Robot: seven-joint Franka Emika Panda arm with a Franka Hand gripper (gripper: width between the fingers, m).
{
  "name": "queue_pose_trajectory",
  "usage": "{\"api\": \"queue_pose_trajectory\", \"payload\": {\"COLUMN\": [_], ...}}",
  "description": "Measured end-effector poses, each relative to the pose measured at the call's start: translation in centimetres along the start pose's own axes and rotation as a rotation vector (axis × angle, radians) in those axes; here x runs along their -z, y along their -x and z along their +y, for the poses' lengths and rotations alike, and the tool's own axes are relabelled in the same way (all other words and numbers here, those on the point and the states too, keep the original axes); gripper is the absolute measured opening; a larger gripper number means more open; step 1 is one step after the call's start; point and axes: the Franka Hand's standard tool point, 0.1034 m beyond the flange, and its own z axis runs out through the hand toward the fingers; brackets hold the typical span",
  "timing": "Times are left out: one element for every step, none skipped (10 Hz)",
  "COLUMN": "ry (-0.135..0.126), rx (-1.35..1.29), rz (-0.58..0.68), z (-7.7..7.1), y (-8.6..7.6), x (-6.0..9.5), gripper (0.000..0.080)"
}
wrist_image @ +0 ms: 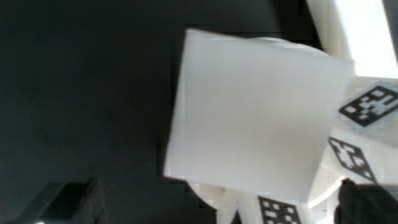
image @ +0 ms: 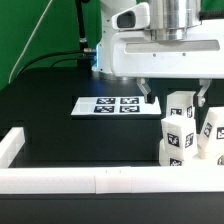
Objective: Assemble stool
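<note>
Toward the exterior view's right, near the front rail (image: pixel 90 182), stands the stool (image: pixel 178 128): white plastic, with short blocky legs (image: pixel 214 128) upright and close together on the black table (image: pixel 60 120). Each leg carries black-and-white square tags on its faces. Three legs can be counted: a rear leg (image: pixel 180 108), a front leg (image: pixel 176 142) and the one at the far right. A low white edge (image: pixel 164 153) shows at their feet, where the seat would be, but the rail hides most of it, so its round shape and its rim cannot be made out. The far right leg is partly cut off by the picture's edge.

One gripper (image: pixel 175 98) hangs over the group. Its two fingers (image: pixel 146 94) are spread wide, one on each side of the rear leg's top; whether either touches the leg cannot be told.

From the wrist view, one plain white leg face (wrist_image: pixel 258 110) fills the middle, with tagged faces crowded behind it, their tags partly cut off. One dark finger tip (wrist_image: pixel 63 205) shows at the edge, blurred; the other is hard to pick out.

One marker board (image: pixel 108 104) with four tags lies flat on the table, just beside the stool on the exterior view's left.
</note>
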Motion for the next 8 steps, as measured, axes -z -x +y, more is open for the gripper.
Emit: {"api": "queue_pose_trajectory", "payload": {"ry": [0.000,0.000,0.000,0.001,-0.001,-0.003,-0.003,-0.003], "rx": [0.000,-0.001,-0.051,-0.082,-0.096,-0.109,-0.115,-0.123], "rz": [0.000,0.000,0.001,0.004,0.004,0.004,0.004,0.003], "z": [-0.01,-0.01,-0.16,-0.33,-0.23,0.08,-0.02,-0.01], "y": [0.00,0.02,0.42,0.93,0.96,0.76,0.83,0.84], "x": [0.00,-0.01,-0.21,-0.50,-0.63,-0.69,-0.71,-0.72], "gripper": [0.0649,0.0649,0.0649,0.0649,0.0649,0.0649,0.0649,0.0649]}}
